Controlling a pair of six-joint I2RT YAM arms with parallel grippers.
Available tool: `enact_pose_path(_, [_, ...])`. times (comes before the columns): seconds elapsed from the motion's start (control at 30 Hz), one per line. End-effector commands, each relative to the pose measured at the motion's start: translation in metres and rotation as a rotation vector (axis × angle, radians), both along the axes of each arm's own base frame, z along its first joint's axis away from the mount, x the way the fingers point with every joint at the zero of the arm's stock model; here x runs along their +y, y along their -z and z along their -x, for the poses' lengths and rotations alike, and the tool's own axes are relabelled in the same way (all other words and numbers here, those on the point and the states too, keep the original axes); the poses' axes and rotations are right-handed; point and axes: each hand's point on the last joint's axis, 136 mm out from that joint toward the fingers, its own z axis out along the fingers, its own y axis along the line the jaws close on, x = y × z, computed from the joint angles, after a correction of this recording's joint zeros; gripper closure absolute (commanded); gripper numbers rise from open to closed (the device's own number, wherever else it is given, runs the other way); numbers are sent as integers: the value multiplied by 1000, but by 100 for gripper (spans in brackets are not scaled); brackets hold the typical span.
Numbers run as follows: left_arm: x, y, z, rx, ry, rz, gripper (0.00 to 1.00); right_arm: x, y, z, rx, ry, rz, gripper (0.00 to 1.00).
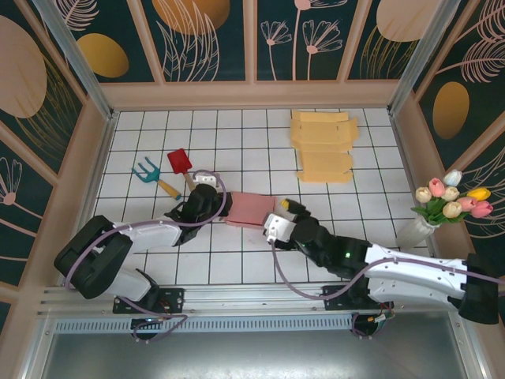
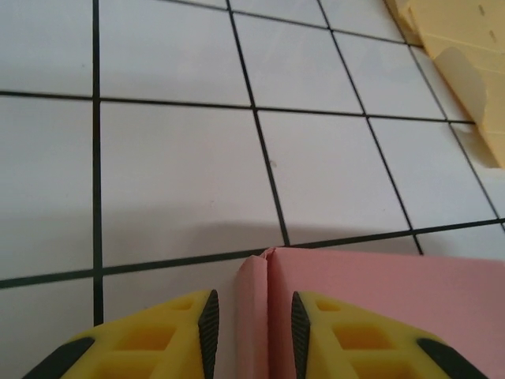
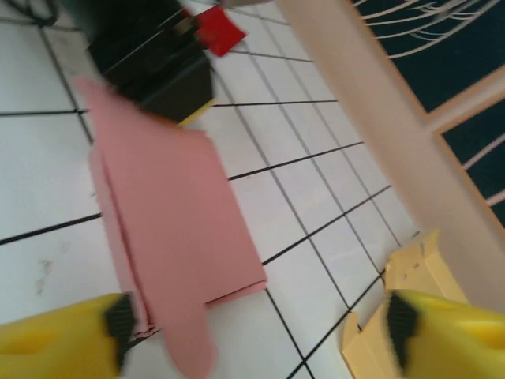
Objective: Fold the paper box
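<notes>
The paper box (image 1: 249, 211) is pink and folded up, lying on the white tiled table, near the middle. My left gripper (image 1: 211, 207) sits at its left edge. In the left wrist view its yellow fingers (image 2: 209, 320) stand narrowly either side of a raised folded strip of the pink box (image 2: 394, 300), so the left gripper (image 2: 254, 324) is part open around that edge. My right gripper (image 1: 286, 212) hovers at the box's right end, open wide (image 3: 259, 332). Nothing is held between its fingertips (image 3: 120, 320), and a rounded tab of the pink box (image 3: 173, 205) lies beside them.
One flat yellow box blank lies at the back right, also in the wrist views (image 2: 473, 71) (image 3: 387, 316). A red toy shovel (image 1: 180, 162) and a teal rake (image 1: 146, 170) lie at the left. A vase of tulips (image 1: 450, 201) stands by the right wall.
</notes>
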Motion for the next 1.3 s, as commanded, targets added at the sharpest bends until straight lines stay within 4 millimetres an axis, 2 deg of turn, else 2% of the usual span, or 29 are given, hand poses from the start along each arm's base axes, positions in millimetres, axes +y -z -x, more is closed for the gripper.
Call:
enact_pose_path(0.0, [0, 0, -1, -17, -21, 27, 68, -13, -24, -14, 70, 165, -245, 1])
enact_pose_path(0.13, [0, 0, -1, -18, -27, 40, 69, -27, -31, -35, 199, 328, -515, 1])
enact_pose_path(0.2, [0, 0, 0, -16, -26, 44, 69, -44, -24, -53, 306, 475, -684, 1])
enact_pose_path(0.27, [1, 0, 1, -15, -27, 48, 69, -47, -12, -62, 401, 520, -777, 1])
enact_pose_path(0.4, [3, 3, 3, -13, -28, 47, 69, -35, 7, -71, 521, 491, -771, 1])
enact_pose_path(0.8, [5, 12, 8, -6, -26, 40, 68, -12, 77, -87, 611, 576, -572, 1])
enact_pose_path(1.07, [2, -13, 9, -22, -25, 103, 67, -13, 115, -81, 621, 636, -464, 1])
enact_pose_path(1.17, [2, -24, 16, -3, -34, 167, 66, -14, 122, -78, 611, 646, -437, 1])
enact_pose_path(1.27, [5, -25, 21, 38, -49, 167, 66, -13, 126, -77, 609, 649, -423, 1])
